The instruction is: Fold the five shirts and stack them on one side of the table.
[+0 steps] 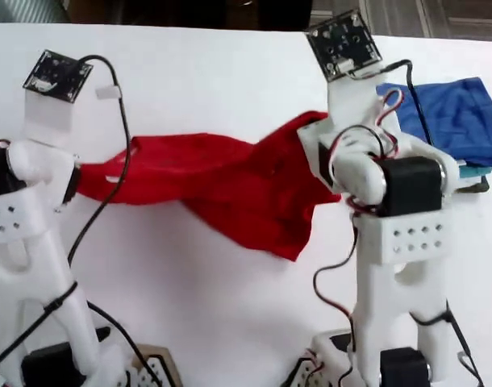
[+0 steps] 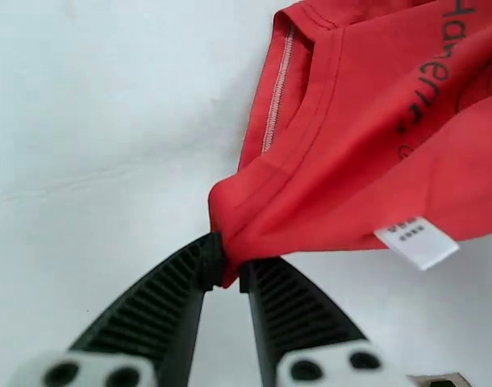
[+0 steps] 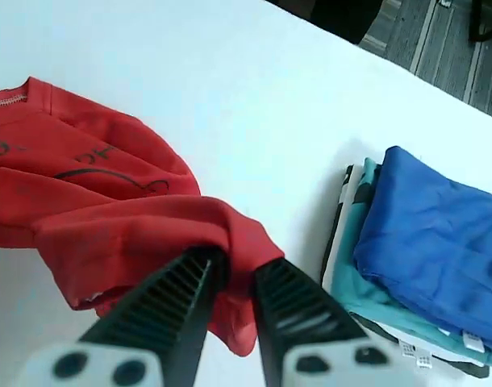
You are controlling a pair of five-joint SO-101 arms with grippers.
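A red shirt hangs stretched between my two arms over the white table. My left gripper is shut on one bunched edge of the red shirt, near its collar and white tag. My right gripper is shut on a fold of the red shirt at its other end. A stack of folded shirts, blue on top, lies at the table's right side. In the right wrist view the stack shows blue over teal, white and dark layers.
Black and red cables run along both arms above the cloth. The table's far edge borders a dark floor. Bare white tabletop lies in front of the shirt and at the far left.
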